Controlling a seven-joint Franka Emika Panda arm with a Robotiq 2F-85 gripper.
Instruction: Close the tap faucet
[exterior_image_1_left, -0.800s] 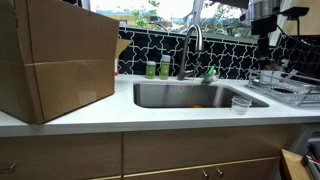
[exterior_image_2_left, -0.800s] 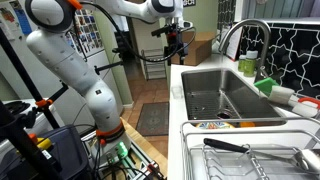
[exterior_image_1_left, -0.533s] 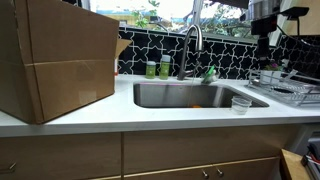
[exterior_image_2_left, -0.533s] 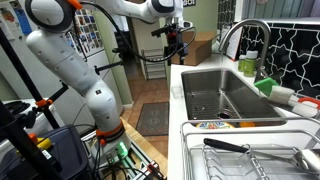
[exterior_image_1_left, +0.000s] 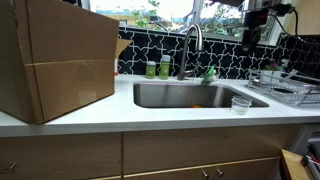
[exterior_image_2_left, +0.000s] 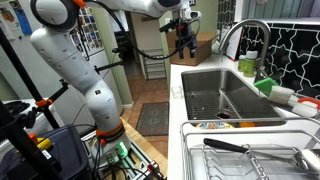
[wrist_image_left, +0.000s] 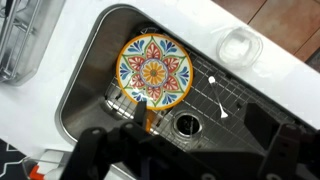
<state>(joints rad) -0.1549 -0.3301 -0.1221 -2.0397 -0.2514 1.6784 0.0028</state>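
Brushed steel, tall gooseneck: the tap faucet (exterior_image_1_left: 192, 42) is standing at the sink's (exterior_image_1_left: 170, 93) back rim, just beside the green bottles (exterior_image_1_left: 157, 69), its spout arching down over the basin. Any water stream is too small to tell. I am judging nothing done yet and the whole closing left. My claw (exterior_image_1_left: 252, 40) is hanging wide apart and empty, high above the worktop (exterior_image_1_left: 150, 115), well apart from the faucet.

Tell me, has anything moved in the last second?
The hand has shifted sideways toward the tap faucet, high above the sink, open and holding nothing. The faucet, green bottles and cardboard box stayed put.
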